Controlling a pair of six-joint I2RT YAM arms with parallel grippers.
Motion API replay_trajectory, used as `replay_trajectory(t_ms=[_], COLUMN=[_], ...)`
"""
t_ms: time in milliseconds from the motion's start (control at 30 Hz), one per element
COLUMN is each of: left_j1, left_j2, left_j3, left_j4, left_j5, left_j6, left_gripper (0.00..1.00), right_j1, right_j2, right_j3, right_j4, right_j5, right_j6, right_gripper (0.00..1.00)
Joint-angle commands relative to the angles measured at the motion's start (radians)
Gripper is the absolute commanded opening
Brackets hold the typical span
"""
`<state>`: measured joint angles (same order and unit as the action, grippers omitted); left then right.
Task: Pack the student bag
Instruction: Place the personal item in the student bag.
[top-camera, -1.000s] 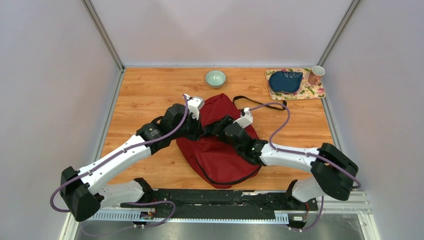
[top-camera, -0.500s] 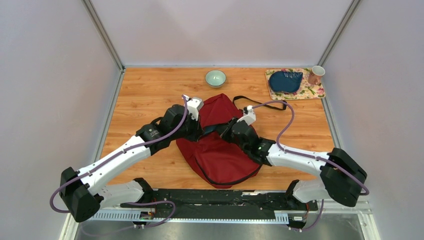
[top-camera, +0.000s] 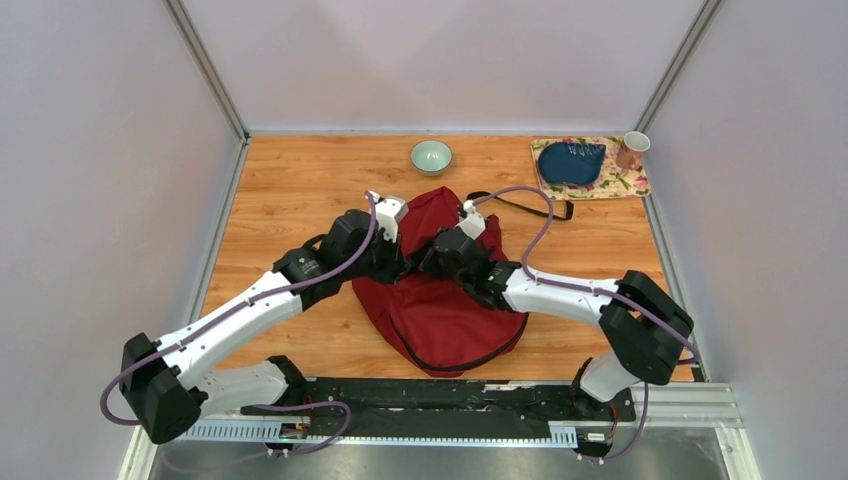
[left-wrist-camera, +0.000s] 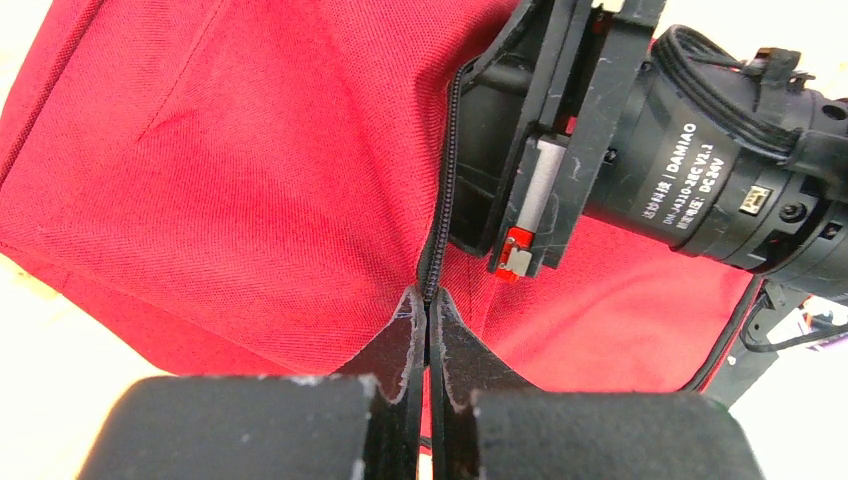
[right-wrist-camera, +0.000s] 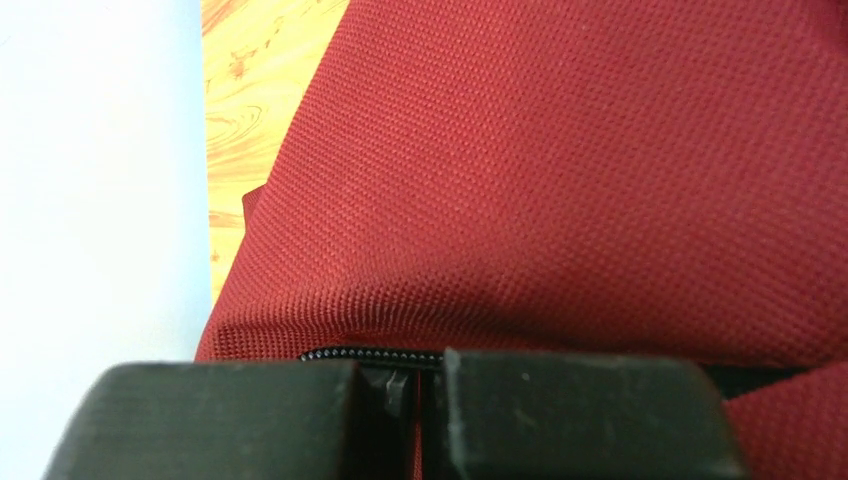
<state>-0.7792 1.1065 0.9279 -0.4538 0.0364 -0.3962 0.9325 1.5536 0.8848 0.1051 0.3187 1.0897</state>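
**Right gripper shuts at the zipper, left pins the bag**

Since the earlier frame my right arm has swung left over the student bag (top-camera: 440, 310) and my right gripper (right-wrist-camera: 400, 385) has gone from open to closed. The left arm hasn't shifted. The bag lies mid-table (top-camera: 290, 180), long axis near-to-far. My left gripper (left-wrist-camera: 428, 330) is clamped on the bag fabric at the zipper (left-wrist-camera: 445, 180). The zipper runs straight away from it to the right gripper just beyond, so a pull would go along that line. The left wrist view shows the zipper run. The right wrist view shows only closed fingers at the chain, so I can't tell if the tab is caught. The top view hides both tips.
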Motion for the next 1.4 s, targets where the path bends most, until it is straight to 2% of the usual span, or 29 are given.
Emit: replay_trajectory(t_ms=[0, 33, 100, 200, 233, 333, 367, 433, 467, 533, 667, 1033, 1200, 1300, 1367], left_j1=[-0.005, -0.003, -0.003, -0.003, -0.003, -0.003, -0.003, -0.003, -0.003, -0.003, -0.003, -0.003, -0.005, -0.005, -0.005], left_j2=[-0.004, -0.004, 0.000, 0.015, 0.026, 0.045, 0.050, 0.058, 0.050, 0.021, -0.030, 0.019, 0.052, 0.088, 0.107], left_j3=[-0.008, -0.011, -0.020, -0.046, -0.053, -0.092, -0.106, -0.113, -0.124, -0.135, -0.156, -0.198, -0.173, -0.159, -0.152], left_j4=[0.003, 0.003, 0.009, 0.020, 0.024, 0.050, 0.055, 0.056, 0.056, 0.061, 0.067, 0.142, 0.083, 0.035, 0.003], left_j5=[0.022, 0.029, 0.046, 0.092, 0.124, 0.201, 0.218, 0.253, 0.255, 0.244, 0.230, 0.371, 0.444, 0.477, 0.493], left_j6=[0.011, 0.013, 0.022, 0.028, 0.028, 0.028, 0.028, 0.028, 0.026, 0.028, 0.055, 0.143, 0.209, 0.252, 0.278], left_gripper=[0.00, 0.00, 0.00, 0.03, 0.06, 0.27, 0.39, 0.43, 0.49, 0.55, 0.66, 0.67, 0.66, 0.64, 0.55], right_j1=[-0.006, -0.006, -0.008, -0.009, -0.009, -0.012, -0.012, -0.018, -0.021, -0.046, -0.093, -0.107, -0.110, -0.123, -0.138], right_j2=[-0.093, -0.154, -0.219, -0.346, -0.410, -0.536, -0.567, -0.648, -0.667, -0.694, -0.665, -0.552, -0.544, -0.532, -0.520], right_j3=[-0.013, -0.051, -0.073, -0.096, -0.109, -0.153, -0.177, -0.198, -0.204, -0.201, -0.164, -0.087, -0.076, -0.055, -0.040], right_j4=[0.007, -0.005, -0.134, -0.318, -0.347, -0.430, -0.452, -0.455, -0.447, -0.443, -0.453, -0.401, -0.395, -0.386, -0.389], right_j5=[0.034, 0.064, 0.124, 0.261, 0.302, 0.362, 0.371, 0.384, 0.376, 0.315, 0.180, 0.026, -0.015, -0.064, -0.089], right_j6=[-0.074, -0.086, -0.086, -0.094, -0.102, -0.125, -0.131, -0.168, -0.192, -0.261, -0.326, -0.360, -0.384, -0.424, -0.439], right_gripper=[0.00, 0.00, 0.02, 0.15, 0.20, 0.30, 0.32, 0.38, 0.39, 0.42, 0.44, 0.44, 0.45, 0.45, 0.45])
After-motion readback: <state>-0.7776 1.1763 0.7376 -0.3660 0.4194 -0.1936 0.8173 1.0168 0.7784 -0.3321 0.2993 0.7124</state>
